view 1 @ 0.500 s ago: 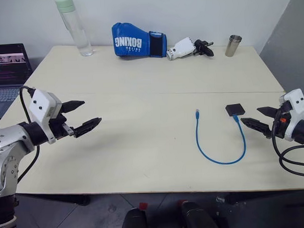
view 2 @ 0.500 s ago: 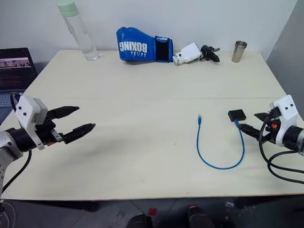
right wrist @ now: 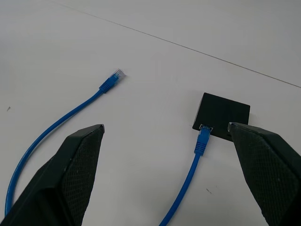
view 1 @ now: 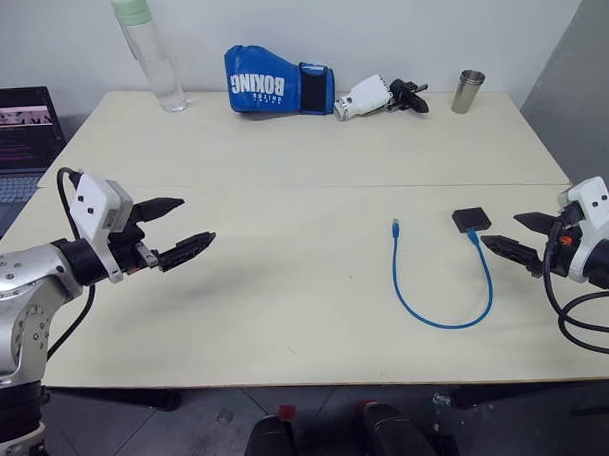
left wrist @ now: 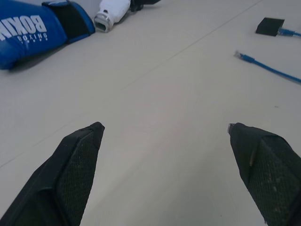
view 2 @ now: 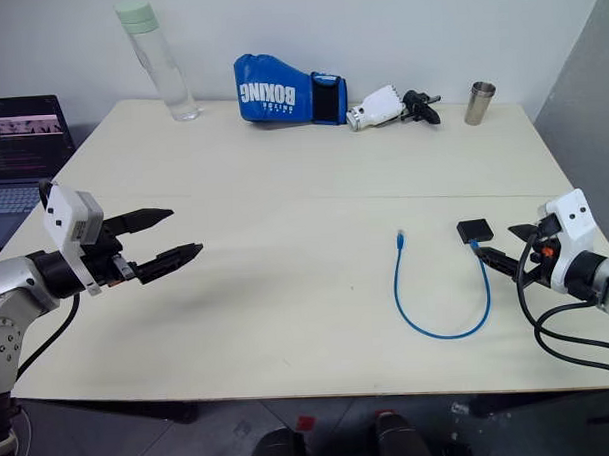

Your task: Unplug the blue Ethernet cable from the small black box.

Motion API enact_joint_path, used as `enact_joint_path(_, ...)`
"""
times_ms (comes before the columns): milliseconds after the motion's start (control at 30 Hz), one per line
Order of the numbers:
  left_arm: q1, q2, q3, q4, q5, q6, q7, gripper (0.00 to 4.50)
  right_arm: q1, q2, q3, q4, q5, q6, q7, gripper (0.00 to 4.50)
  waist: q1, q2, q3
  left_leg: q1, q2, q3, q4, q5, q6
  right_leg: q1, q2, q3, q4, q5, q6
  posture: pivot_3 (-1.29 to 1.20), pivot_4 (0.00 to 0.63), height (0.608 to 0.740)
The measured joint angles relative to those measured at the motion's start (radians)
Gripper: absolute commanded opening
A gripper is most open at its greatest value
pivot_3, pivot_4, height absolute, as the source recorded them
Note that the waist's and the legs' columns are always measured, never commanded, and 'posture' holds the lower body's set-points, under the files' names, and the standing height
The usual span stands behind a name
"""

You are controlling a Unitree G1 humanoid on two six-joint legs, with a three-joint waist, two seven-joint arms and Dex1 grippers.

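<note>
Clearly legible in white capitals on the padded blue boxing glove (view 1: 278,92): "BOXING", printed upside down from the head camera, lying at twelve o'clock on the table (view 1: 287,289) along the far edge. Beside it, toward one o'clock, a white-and-black gadget (view 1: 380,95), then a brushed metal cup (view 1: 468,90); at eleven o'clock a tall clear bottle (view 1: 150,53) with a pale green cap. Off the table's left edge, an open laptop (view 1: 16,138) with a lit screen, text too small to read. At three o'clock, close to the right edge, a flat matte-black box (view 1: 470,219), squarish, with one end of the thin blue cable (view 1: 443,318) plugged into its near side; cable curving down in a U and back up to a free clear plug toward the middle of the table. Wide bare tabletop, smooth and cream-coloured, across the centre and left, crossed by one fine seam. Left gripper (view 1: 178,231) above the left half, jaws wide apart, nothing between them, fingers textured black. Right gripper (view 1: 517,235) just right of the box, jaws spread wide, aimed at box and plug, touching neither.
</note>
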Motion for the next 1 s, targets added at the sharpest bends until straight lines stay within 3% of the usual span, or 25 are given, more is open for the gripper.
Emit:
enact_joint_path(467, -0.096, -0.002, -0.104, -0.039, -0.073, 0.042, -0.104, 4.50, 0.042, 0.058, -0.032, -0.088, 0.021, 0.017, -0.075, 4.48, 0.000, 0.000, 0.000, 0.000, 0.000, -0.001, 0.000, 0.000, 0.000, 0.000, 0.000, 0.000, 0.000, 0.000, 0.000, 0.00, 0.150, 0.740)
enact_joint_path(633, -0.150, -0.031, -0.206, -0.136, -0.065, 0.026, -0.113, 4.50, 0.040, 0.116, 0.023, -0.109, -0.001, 0.023, -0.144, 4.48, 0.000, 0.000, 0.000, 0.000, 0.000, -0.001, 0.001, 0.000, 0.000, 0.001, 0.000, 0.000, 0.000, 0.000, 0.000, 0.00, 0.150, 0.740)
enact_joint_path(867, -0.163, -0.037, -0.290, -0.164, -0.051, 0.030, -0.127, 4.50, -0.022, 0.188, 0.125, 0.020, -0.091, 0.003, -0.230, 4.48, -0.001, 0.000, 0.000, 0.000, 0.000, 0.000, 0.000, 0.000, 0.000, 0.000, 0.001, 0.000, 0.000, 0.000, 0.000, 0.00, 0.150, 0.740)
enact_joint_path(1000, -0.182, -0.053, -0.321, -0.164, -0.029, 0.022, -0.128, 4.50, -0.123, 0.255, 0.177, 0.192, -0.177, -0.074, -0.291, 4.48, -0.001, 0.000, 0.000, 0.000, -0.001, 0.000, 0.001, 0.000, 0.000, 0.000, 0.001, 0.001, 0.000, 0.000, 0.000, 0.00, 0.150, 0.740)
